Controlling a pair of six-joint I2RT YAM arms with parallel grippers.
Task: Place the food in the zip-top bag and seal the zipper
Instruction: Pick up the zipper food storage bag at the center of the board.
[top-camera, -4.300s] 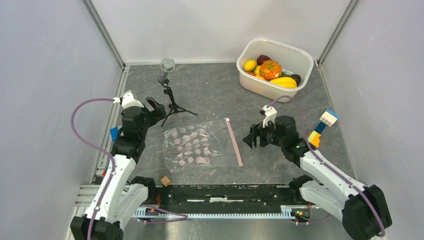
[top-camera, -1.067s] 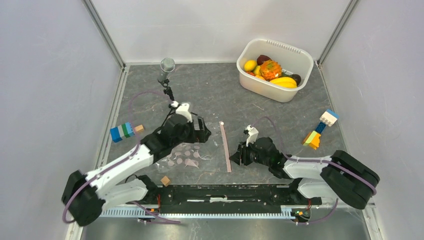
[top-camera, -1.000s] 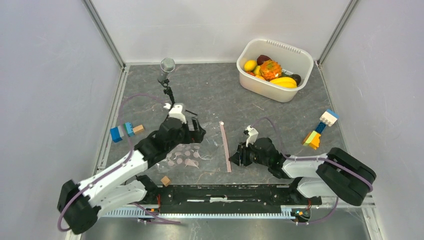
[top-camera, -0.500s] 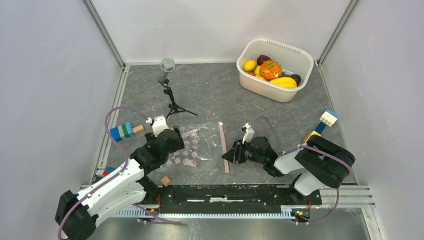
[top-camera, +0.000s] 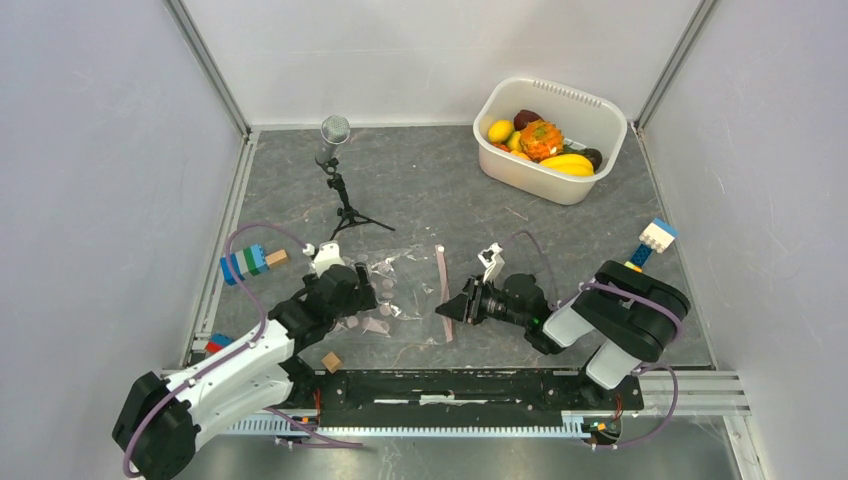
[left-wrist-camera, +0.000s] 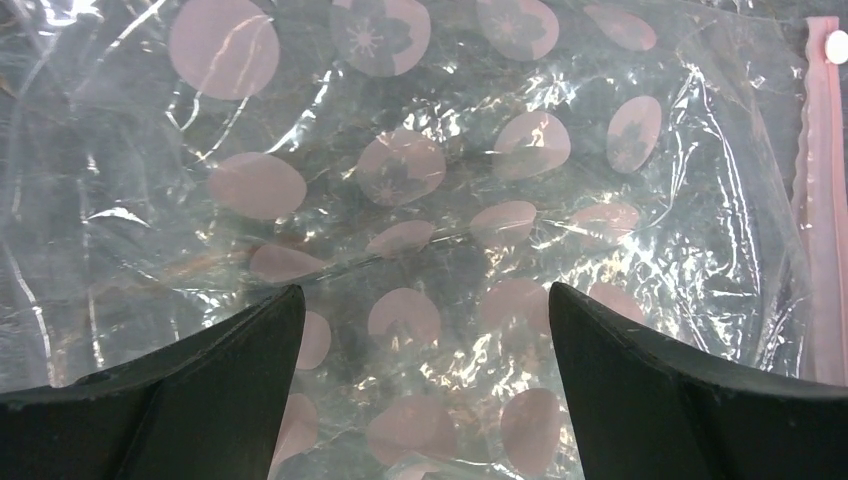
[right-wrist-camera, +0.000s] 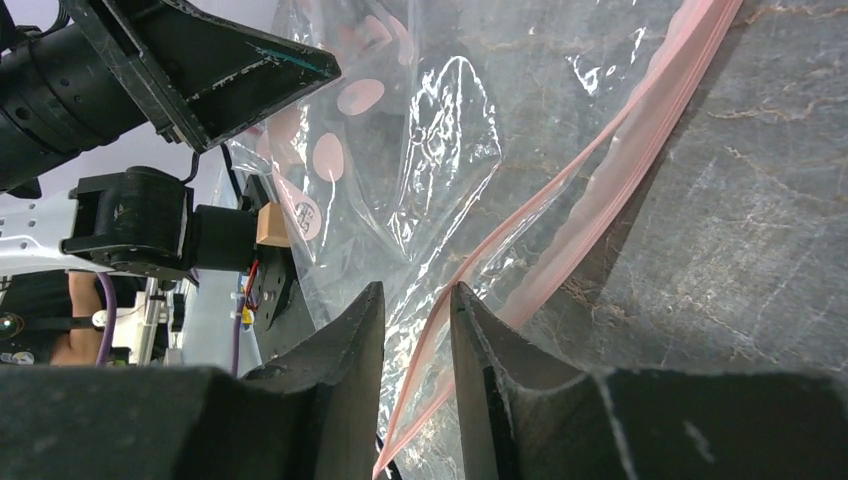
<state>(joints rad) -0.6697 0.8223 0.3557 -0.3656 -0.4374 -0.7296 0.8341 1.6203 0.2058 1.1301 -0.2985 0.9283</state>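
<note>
bag: clear zip-top bag with pink dots lies crumpled on the grey table, mid-near, between my two arms.
zipper: pink strip runs along the bag's right edge, roughly near-to-far. In the right wrist view its two lips look parted at the near end.
my right pincer: right gripper is low at the zipper's near end, pointing left. The jaws are narrow with a gap showing. One thin pink lip runs through that gap. I can't tell if a pad touches it.
my left pincer: left gripper is over the bag's left part. Jaws are spread wide, with only dotted film under them and nothing clamped.
food: toy fruits and vegetables sit in the white tub at the far right, well apart from the bag. I see a lemon, a banana, an orange piece with green and some dark ones.
bag contents: just film and dots in the left wrist view.
mic: small microphone on a tripod, far left of the bag.
blocks: blue-green-white stack by the left rail. White-blue-green-orange stack on the right, partly behind my right arm.
cube: small wooden cube near the front edge, beside my left arm.
</note>
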